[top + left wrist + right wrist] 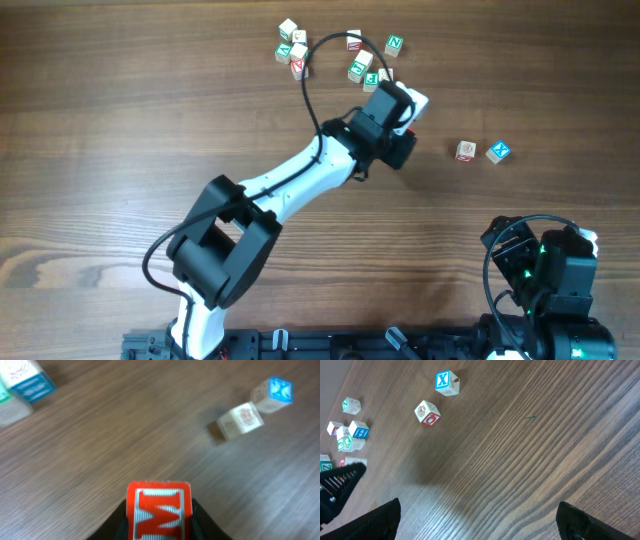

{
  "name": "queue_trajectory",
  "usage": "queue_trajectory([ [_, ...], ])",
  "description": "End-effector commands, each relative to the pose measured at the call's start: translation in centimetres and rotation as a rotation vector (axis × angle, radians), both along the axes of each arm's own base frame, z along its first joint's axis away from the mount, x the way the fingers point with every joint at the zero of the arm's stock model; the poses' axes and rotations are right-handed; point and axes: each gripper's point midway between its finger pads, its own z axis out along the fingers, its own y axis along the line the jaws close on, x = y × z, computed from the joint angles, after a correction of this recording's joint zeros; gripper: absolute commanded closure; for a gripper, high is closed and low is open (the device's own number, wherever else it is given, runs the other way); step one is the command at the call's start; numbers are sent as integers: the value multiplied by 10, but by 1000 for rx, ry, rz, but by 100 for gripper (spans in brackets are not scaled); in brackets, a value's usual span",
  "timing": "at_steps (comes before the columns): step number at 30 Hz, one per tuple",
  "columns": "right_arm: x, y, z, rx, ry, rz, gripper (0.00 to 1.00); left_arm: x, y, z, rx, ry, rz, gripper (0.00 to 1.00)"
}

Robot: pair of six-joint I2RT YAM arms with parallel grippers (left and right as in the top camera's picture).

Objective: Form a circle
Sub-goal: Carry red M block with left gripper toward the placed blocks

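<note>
While your left gripper (159, 527) pinches the red-M wooden cube (159, 507), the circle (468, 151) is just a pale red-marked cube (241, 420) & blue-X cube (274, 394), side by side off to its right. Land too close & you'll knock them apart; right gripper (479, 521) is spread wide.

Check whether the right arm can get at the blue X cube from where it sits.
Probably yes. The right gripper is open and empty, and only bare table lies between it and the blue X cube; the left gripper, holding an M cube, is well aside.
</note>
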Motion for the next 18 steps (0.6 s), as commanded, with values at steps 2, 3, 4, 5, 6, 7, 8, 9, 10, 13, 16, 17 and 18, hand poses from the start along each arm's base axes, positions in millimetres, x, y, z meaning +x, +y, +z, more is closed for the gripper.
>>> queue_trajectory([
  [2,0,-2,1,-9,-8,-14,0,-17,-35,-4,-98,40,-23,73],
  [3,0,-2,1,-9,-8,-14,0,-24,-45,-6,-131,70,-37,73],
  [4,0,-2,1,-9,-7,-14,0,-31,-52,-10,-147,92,-50,73],
  [5,0,-2,1,-9,-8,-14,0,-38,-59,-17,-156,110,-70,73],
  [6,0,-2,1,-9,-8,-14,0,-43,-64,-23,-157,130,-74,71],
  [7,0,-2,1,-9,-8,-14,0,-49,-68,-31,-152,145,-79,71],
  [8,0,-2,1,-9,-8,-14,0,-54,-72,-37,-147,149,-90,71],
  [9,0,-2,1,-9,-8,-14,0,-58,-76,-41,-145,150,-100,69],
  [10,0,-2,1,-8,-8,-14,0,-63,-83,-45,-150,146,-115,69],
  [13,0,-2,1,-9,-8,-14,0,-70,-101,-45,-189,112,-150,67],
  [16,0,-2,1,-9,-7,-14,0,-68,-114,-44,-235,73,-166,64],
  [17,0,-2,1,-9,-8,-14,0,-65,-116,-47,-247,63,-167,64],
  [18,0,-2,1,-9,-8,-14,0,-64,-118,-49,-253,57,-168,62],
])
